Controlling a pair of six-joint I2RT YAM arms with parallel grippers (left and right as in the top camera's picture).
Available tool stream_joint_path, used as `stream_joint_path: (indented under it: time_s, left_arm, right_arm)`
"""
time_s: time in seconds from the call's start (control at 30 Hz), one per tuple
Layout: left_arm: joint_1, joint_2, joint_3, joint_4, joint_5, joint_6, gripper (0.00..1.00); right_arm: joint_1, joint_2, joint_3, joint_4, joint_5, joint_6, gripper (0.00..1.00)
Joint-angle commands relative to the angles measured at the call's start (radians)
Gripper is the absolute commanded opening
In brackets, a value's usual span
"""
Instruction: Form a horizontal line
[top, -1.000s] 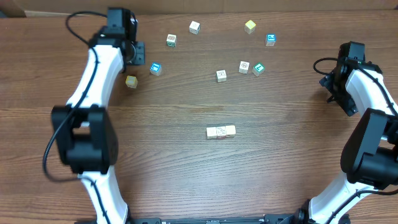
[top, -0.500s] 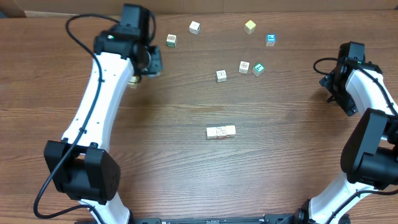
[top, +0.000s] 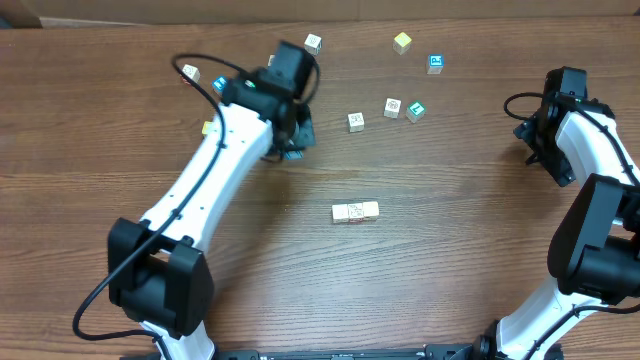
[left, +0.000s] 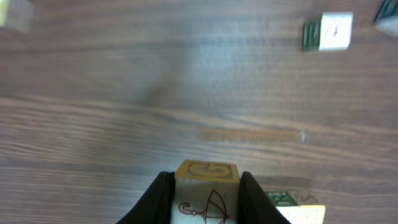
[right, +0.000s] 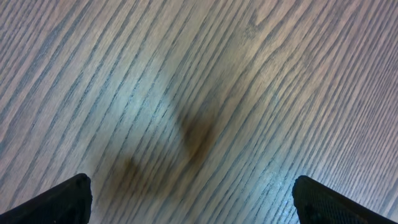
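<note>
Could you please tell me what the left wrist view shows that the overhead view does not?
Only the left wrist: a printed cube with an umbrella drawing, clamped between the fingers. Only the overhead: the right gripper off to the side. Both: the left gripper, the horizontal line of cubes mid-table, the wooden table and loose cubes.

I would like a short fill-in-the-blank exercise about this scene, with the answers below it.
The left gripper holds a ___.
The right gripper is ___.
The row lies on a ___ table.
Missing words: cube; open; wooden
</note>
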Motion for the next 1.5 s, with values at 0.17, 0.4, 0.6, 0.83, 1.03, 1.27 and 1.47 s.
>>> stream_joint_path:
  time_s: [0.17, 0.4, 0.6, 0.83, 1.03, 1.27, 1.47]
  left_arm:
    - [-0.050, 0.003, -0.184, 0.128, 0.004, -0.130, 0.04]
    - [-0.062, 0.003, -0.274, 0.233, 0.013, -0.142, 0.04]
    - [-0.071, 0.003, -0.315, 0.225, 0.060, -0.165, 0.04]
    - [-0.101, 0.003, -0.340, 0.227, 0.057, -0.165, 0.04]
    - [-0.123, 0.003, -0.364, 0.242, 0.047, -0.165, 0.04]
    - [-0.127, 0.003, -0.372, 0.254, 0.032, -0.165, 0.04]
    - [-0.133, 0.003, -0.392, 0.257, 0.029, -0.165, 0.04]
  right_arm:
    - [0.001, 0.014, 0.020, 0.002, 0.010, -0.001, 1.00]
    - [0.001, 0.014, 0.020, 0.002, 0.010, -0.001, 1.00]
    - [0.001, 0.014, 0.020, 0.003, 0.010, -0.001, 1.00]
    - [0.001, 0.014, 0.020, 0.003, 0.010, -0.001, 1.00]
    - [0.001, 0.014, 0.020, 0.003, 0.010, -0.001, 1.00]
    - [0.001, 0.014, 0.020, 0.003, 0.010, -0.001, 1.00]
    - [0.001, 0.014, 0.020, 0.003, 0.010, -0.001, 1.00]
